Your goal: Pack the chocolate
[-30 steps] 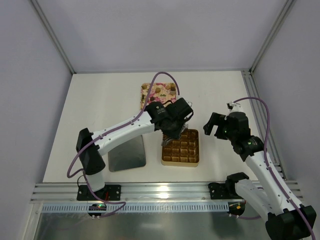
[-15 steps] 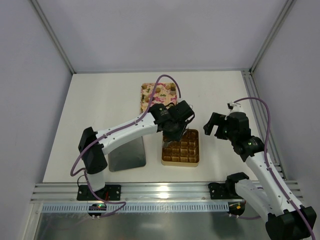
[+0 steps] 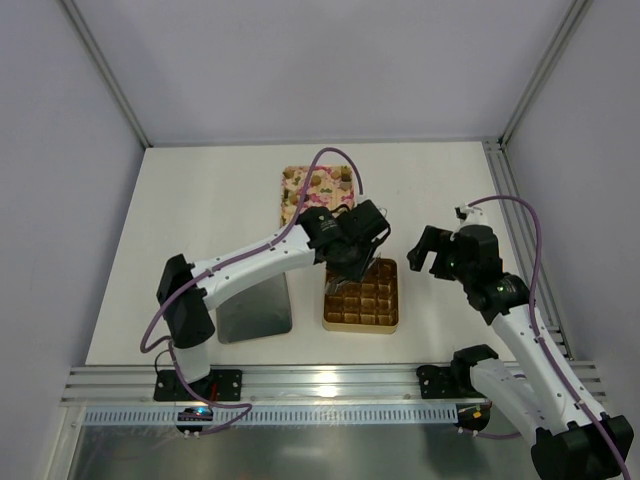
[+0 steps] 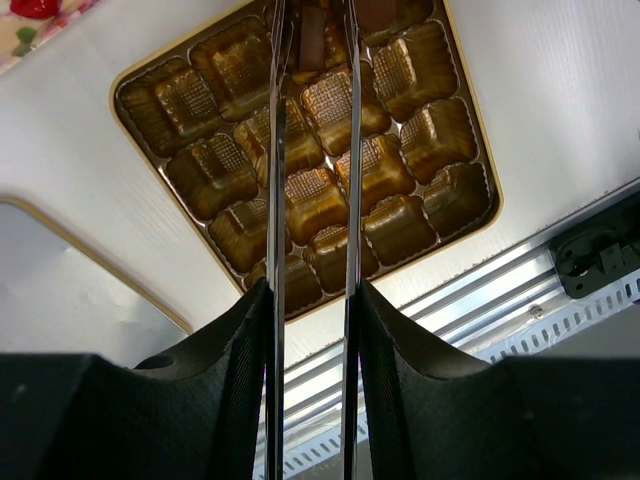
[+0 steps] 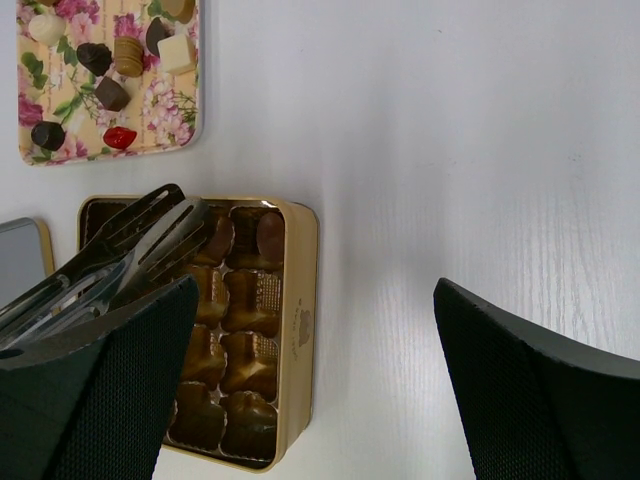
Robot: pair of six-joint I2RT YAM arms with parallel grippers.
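While your left fingers stand slightly apart astride a chocolate in the gold box, your right fingers gape wide.

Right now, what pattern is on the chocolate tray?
The tray has pink flowers, clearest from the right wrist view.
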